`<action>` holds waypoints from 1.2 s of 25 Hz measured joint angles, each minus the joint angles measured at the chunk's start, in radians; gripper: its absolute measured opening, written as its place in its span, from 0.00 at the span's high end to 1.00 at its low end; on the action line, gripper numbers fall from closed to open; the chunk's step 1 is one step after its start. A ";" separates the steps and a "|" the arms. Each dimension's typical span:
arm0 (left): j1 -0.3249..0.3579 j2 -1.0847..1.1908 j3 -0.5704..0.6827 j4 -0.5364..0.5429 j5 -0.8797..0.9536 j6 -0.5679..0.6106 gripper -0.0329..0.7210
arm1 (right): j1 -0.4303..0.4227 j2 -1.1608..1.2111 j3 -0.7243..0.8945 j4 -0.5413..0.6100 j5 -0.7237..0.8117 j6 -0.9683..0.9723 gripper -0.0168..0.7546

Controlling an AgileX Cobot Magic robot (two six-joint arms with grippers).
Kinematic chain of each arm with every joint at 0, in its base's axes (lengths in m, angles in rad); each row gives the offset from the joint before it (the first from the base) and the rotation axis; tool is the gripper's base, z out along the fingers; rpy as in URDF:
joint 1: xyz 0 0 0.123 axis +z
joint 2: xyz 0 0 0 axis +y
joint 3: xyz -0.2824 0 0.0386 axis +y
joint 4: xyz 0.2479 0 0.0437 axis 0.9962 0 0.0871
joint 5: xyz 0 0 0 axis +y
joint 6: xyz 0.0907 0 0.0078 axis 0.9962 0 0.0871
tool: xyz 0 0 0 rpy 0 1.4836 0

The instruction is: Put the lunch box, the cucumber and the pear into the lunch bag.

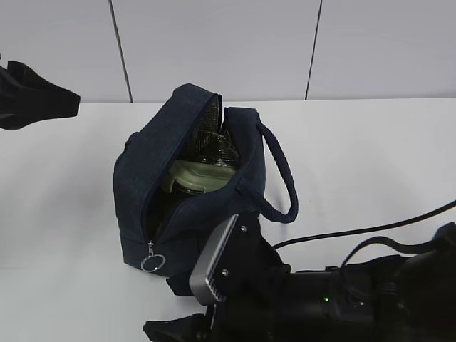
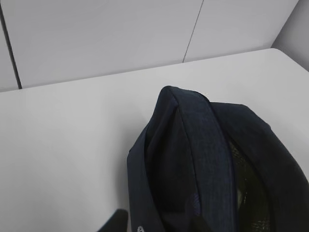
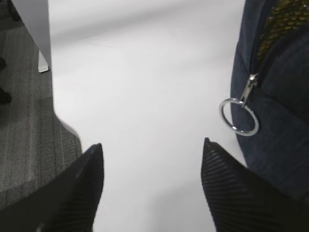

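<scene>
The dark navy lunch bag (image 1: 153, 178) stands open in the middle of the white table, its loop handle (image 1: 283, 178) on the right. The lunch box's sage-green lid (image 1: 203, 174) shows inside the opening. The cucumber and pear are not in view. My right gripper (image 1: 171, 308) is open and empty, low at the bag's front end. In the right wrist view (image 3: 152, 145) its fingers frame bare table, with the zipper's ring pull (image 3: 240, 116) just to the right. My left gripper (image 1: 68, 103) hovers at the far left, apart from the bag. One fingertip (image 2: 116, 221) shows beside the bag (image 2: 203, 159).
A black cable (image 1: 370, 231) runs across the table at the right, towards my right arm. The table's front edge, a white leg (image 3: 36, 29) and grey carpet (image 3: 24, 121) show in the right wrist view. A panelled wall stands behind the table.
</scene>
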 joint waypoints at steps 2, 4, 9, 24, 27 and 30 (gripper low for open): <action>0.000 0.000 0.000 0.001 0.001 0.000 0.64 | 0.006 0.019 -0.032 0.045 0.038 0.000 0.30; 0.000 0.000 0.000 0.001 0.002 0.000 0.64 | 0.008 0.036 -0.051 0.095 0.065 0.000 0.26; 0.000 0.000 0.000 0.001 0.002 0.000 0.64 | 0.012 0.065 -0.076 0.121 0.084 0.000 0.25; 0.000 0.000 0.000 0.002 0.005 0.000 0.64 | 0.018 0.131 -0.196 0.135 0.180 0.000 0.24; 0.000 0.000 0.000 0.002 0.005 0.000 0.64 | 0.018 0.141 -0.203 0.135 0.181 0.000 0.24; 0.000 0.000 0.000 0.002 0.005 0.000 0.64 | 0.021 0.142 -0.205 0.156 0.193 0.000 0.24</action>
